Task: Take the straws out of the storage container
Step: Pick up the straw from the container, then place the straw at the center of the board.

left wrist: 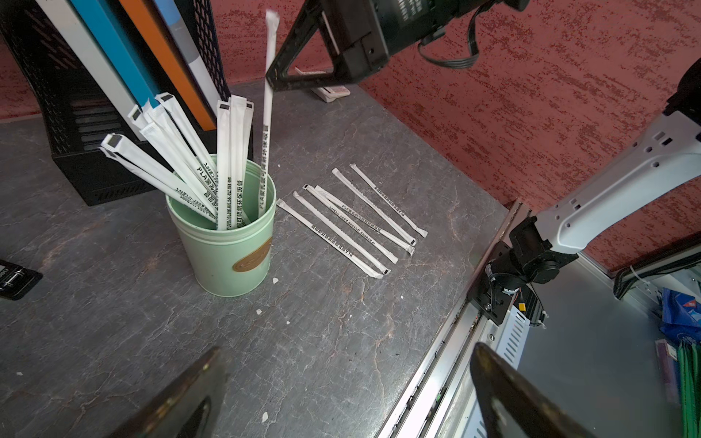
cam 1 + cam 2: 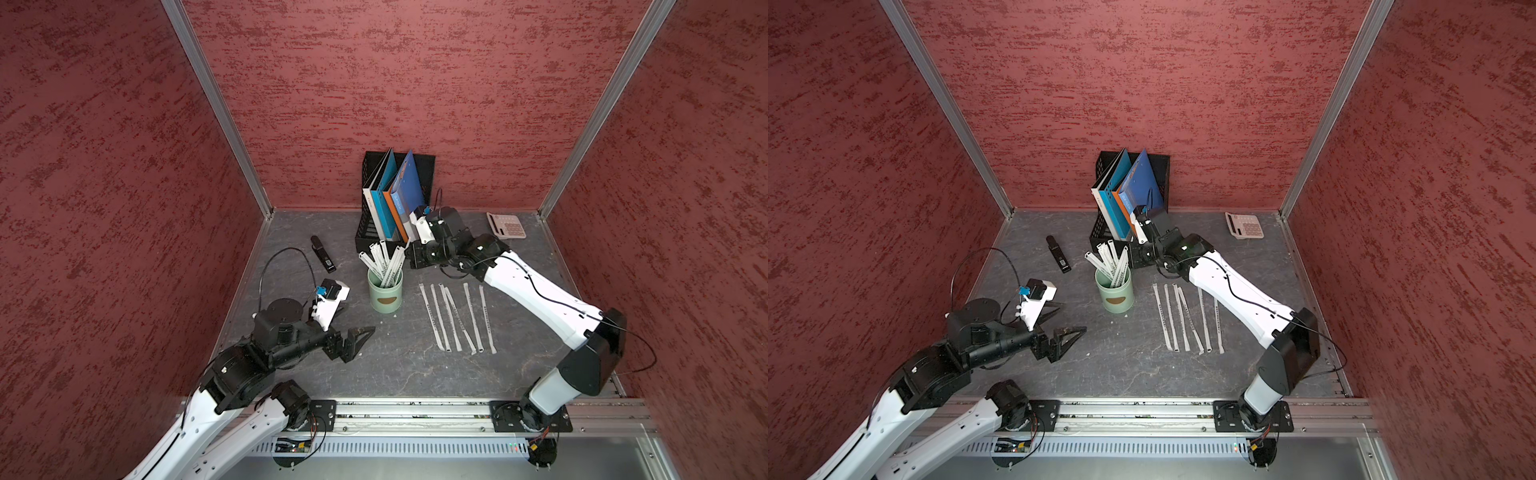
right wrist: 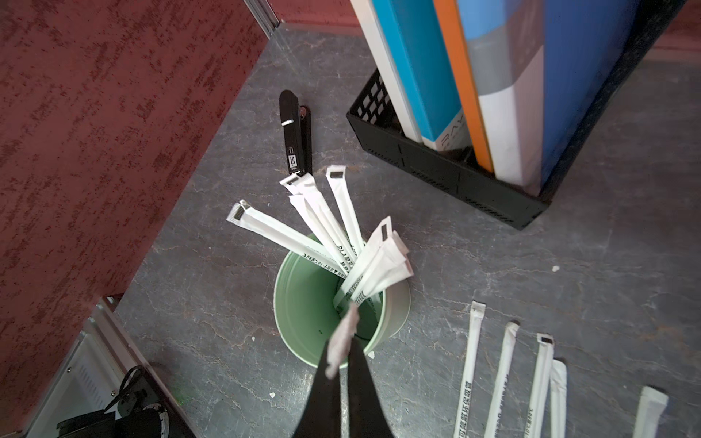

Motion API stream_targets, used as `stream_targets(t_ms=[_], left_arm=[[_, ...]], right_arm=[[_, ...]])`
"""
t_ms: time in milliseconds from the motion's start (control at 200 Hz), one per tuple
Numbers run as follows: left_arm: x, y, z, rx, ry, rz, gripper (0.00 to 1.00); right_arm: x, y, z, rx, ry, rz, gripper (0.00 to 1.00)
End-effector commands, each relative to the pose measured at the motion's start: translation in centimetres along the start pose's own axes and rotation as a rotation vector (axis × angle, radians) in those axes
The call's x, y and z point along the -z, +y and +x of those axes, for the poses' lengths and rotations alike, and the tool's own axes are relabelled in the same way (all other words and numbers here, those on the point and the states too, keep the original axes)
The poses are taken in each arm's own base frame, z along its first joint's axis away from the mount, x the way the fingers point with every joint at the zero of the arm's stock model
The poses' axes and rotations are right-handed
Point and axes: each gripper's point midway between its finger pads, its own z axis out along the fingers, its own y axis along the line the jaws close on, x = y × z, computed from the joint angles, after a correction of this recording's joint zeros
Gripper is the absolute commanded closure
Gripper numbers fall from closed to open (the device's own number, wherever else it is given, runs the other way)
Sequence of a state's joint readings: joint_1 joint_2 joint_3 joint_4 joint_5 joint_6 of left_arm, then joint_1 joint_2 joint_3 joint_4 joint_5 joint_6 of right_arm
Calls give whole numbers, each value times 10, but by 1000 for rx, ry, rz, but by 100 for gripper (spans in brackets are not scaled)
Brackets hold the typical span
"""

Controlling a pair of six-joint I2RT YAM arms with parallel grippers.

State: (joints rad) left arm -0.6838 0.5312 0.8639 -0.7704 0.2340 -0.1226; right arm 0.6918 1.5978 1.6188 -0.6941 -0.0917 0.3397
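Now: one straw (image 1: 266,125) stands near-vertical, lower end inside the storage container (image 1: 227,261), hanging straight below the right gripper (image 1: 272,77), which is clamped near its top. Way out is straight up. Left gripper (image 2: 1061,321), jaws apart, sits farther off.

Lower ends of the straws (image 1: 227,163) are hidden inside the cup (image 1: 212,261). Loose straws (image 3: 469,364) are cut off by the right wrist view's edge; the straw (image 3: 343,333) pinched by the right end effector (image 3: 340,347) is blurred.
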Motion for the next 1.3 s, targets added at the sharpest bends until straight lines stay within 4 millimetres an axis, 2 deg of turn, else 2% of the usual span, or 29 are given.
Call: stream_targets(t_ms=[0,160,280,356,436,461,656,872,1017,1062,1297], left_arm=[[-3,3,4,-3,14,-9,1],[-4,3,4,-1,19,-5,1],[-5,3,5,0,22,-5,0],[-5,3,5,-1,23,-5,0],[-5,3,5,-1,24,-5,1],[-5,3,5,1,25,-5,0],[-6,4,6,2,31,-9,0],[-7,4,6,1,31,-10,1],[-7,4,6,2,35,-11,1],[-7,4,6,2,36,-12,0],[-8,5,7,3,39,-13,0]], right_arm=[[37,-2,-21,25,-71,14,100],[70,-5,-32,58,-93,31,100],[89,-14,-29,82,-73,86,100],[99,-26,-24,86,-51,133,100],[101,-43,-15,81,-10,198,100],[113,-46,-15,76,-26,208,100],[131,-86,8,4,59,319,100],[138,-142,41,-72,201,524,100],[141,-168,62,-128,296,599,100],[135,-179,71,-144,354,630,100],[123,-204,104,-190,547,658,100]])
